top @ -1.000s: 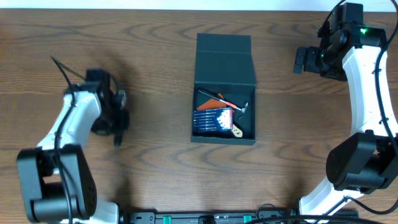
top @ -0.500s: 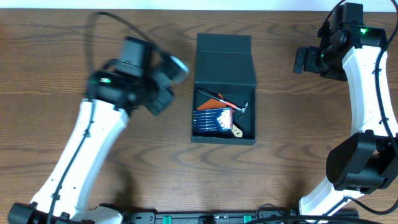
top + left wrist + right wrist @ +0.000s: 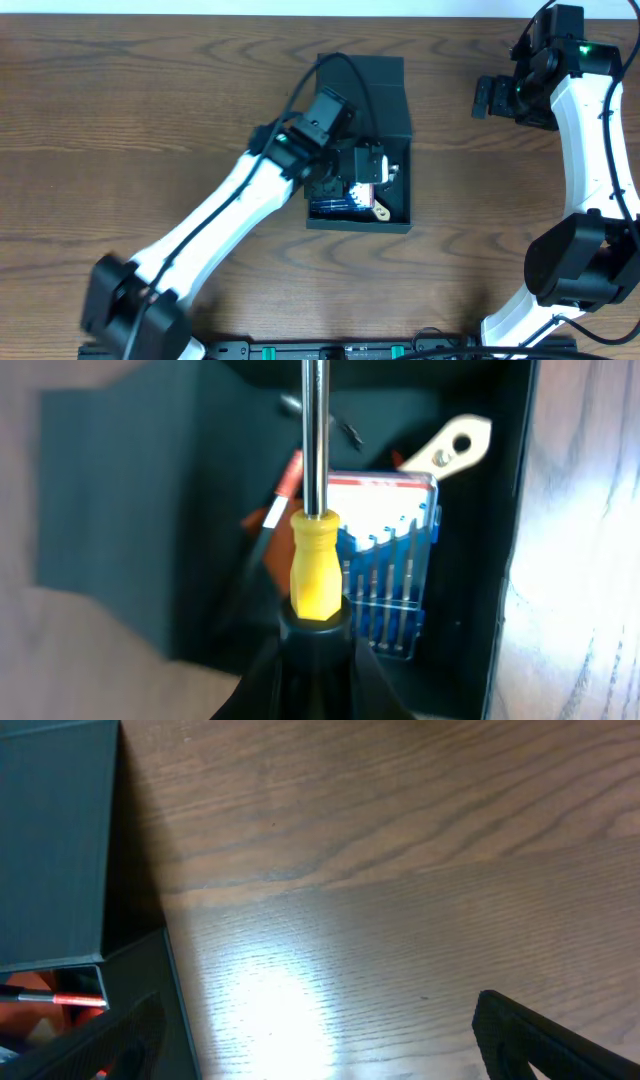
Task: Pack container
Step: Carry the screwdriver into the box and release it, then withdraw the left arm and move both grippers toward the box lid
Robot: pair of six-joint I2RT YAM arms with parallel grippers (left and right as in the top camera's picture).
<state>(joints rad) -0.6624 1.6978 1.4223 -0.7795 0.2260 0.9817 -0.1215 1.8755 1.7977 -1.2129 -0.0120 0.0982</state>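
Hold the yellow-handled screwdriver (image 3: 317, 565) firmly in the left gripper (image 3: 318, 628), jaws clamped on the handle end, shaft pointing ahead. Lower it flat into the container (image 3: 400, 224), mid-table and nearer the far edge, flap thrown back toward that edge. Aim for the free strip beside the blue bit case (image 3: 395, 595), clear of the red-tipped tool (image 3: 285, 480) and the tan tool end (image 3: 450, 445); release only after touching down. Leave the right gripper (image 3: 490, 97) spread wide near the far right corner. Differs from half a second back by placing the left arm above the container instead of left of it; keeps the right arm in the same spot.
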